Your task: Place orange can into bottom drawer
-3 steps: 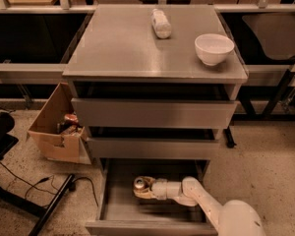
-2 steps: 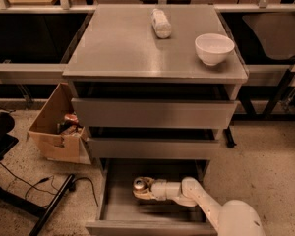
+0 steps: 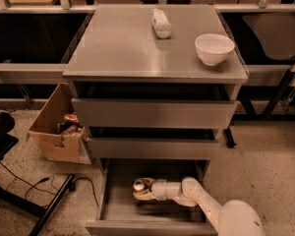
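The orange can (image 3: 139,184) stands upright inside the open bottom drawer (image 3: 118,211), its silver top showing, left of the drawer's middle. My gripper (image 3: 143,190) reaches into the drawer from the right on a white arm and is around the can, low over the grey drawer floor. The two drawers above are pulled out less far.
On the cabinet top (image 3: 118,43) lie a whitish plastic bottle (image 3: 162,23) at the back and a white bowl (image 3: 214,48) at the right. A cardboard box (image 3: 54,127) with items stands on the floor to the left. A black chair base and cables lie at the lower left.
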Robot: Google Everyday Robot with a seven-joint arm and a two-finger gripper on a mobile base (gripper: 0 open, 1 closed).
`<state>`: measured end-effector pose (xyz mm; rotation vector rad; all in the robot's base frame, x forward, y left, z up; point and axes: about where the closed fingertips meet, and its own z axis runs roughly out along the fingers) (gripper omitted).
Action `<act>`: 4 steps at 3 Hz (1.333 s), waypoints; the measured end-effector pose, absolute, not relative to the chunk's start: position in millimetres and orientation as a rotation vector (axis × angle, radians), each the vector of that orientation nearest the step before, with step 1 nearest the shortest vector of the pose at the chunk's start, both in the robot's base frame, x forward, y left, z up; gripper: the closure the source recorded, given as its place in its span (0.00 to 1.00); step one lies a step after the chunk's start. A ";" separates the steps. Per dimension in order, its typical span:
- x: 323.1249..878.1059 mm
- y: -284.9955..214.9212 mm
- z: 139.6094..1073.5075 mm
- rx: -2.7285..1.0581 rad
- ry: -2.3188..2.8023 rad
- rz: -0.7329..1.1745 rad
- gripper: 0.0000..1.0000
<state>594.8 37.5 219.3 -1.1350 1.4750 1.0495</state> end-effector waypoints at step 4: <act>594.1 16.6 255.0 -1.195 1.499 1.007 0.00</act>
